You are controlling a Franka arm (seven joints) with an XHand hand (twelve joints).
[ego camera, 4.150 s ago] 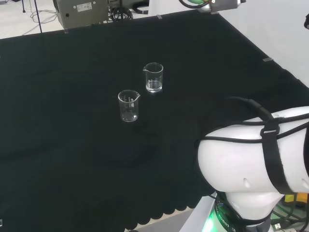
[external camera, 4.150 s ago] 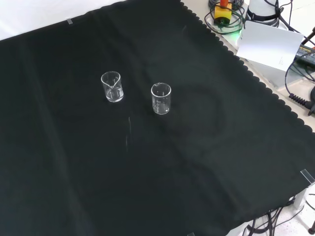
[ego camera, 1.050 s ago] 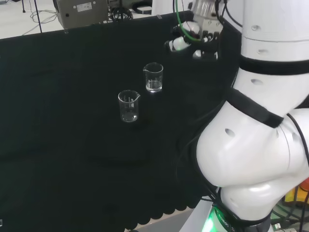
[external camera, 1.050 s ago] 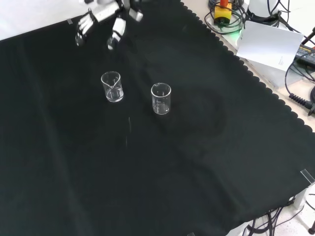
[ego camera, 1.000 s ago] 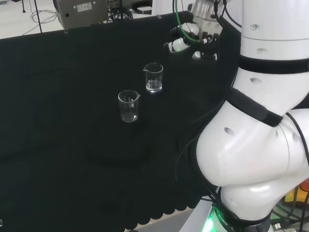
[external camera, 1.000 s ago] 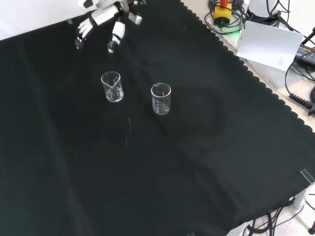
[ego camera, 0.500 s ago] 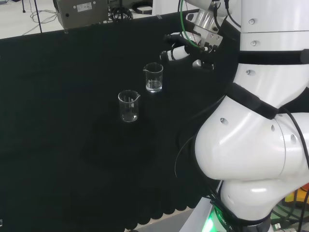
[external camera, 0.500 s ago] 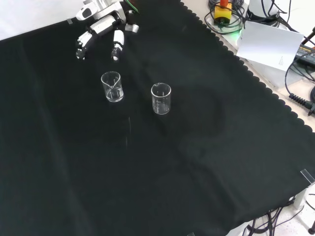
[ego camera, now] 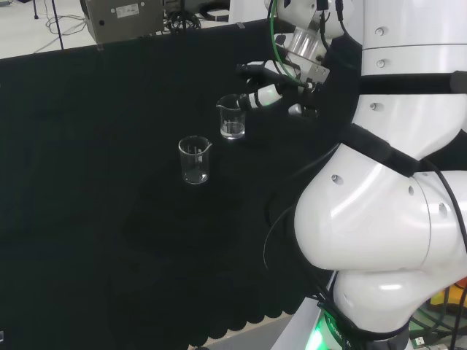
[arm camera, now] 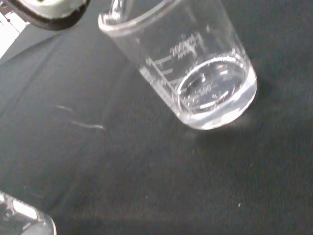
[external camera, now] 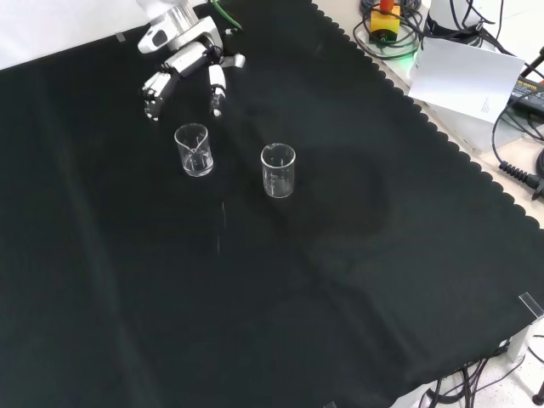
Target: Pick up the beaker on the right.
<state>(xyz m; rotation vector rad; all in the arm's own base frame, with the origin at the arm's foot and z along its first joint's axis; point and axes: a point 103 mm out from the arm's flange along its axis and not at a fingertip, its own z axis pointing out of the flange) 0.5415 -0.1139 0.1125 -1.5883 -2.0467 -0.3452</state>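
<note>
The hand (ego camera: 281,86) came into view from above the far side of the cloth, where four seconds earlier the front view had not shown it, and dropped steadily toward the right-hand beaker (ego camera: 232,117) of the head view. Over the last second it moved from well above and beyond that beaker to just beside its rim, its fingers (external camera: 217,89) spread and straight in the front view.

This is a robotics laboratory. A desk (external camera: 357,280) under black cloth carries two clear glass beakers (external camera: 194,150) with printed measuring marks. Cables (external camera: 518,174) lie at 3 o'clock in the front view, and a grey instrument box (ego camera: 120,20) stands at 11 o'clock in the head view.
</note>
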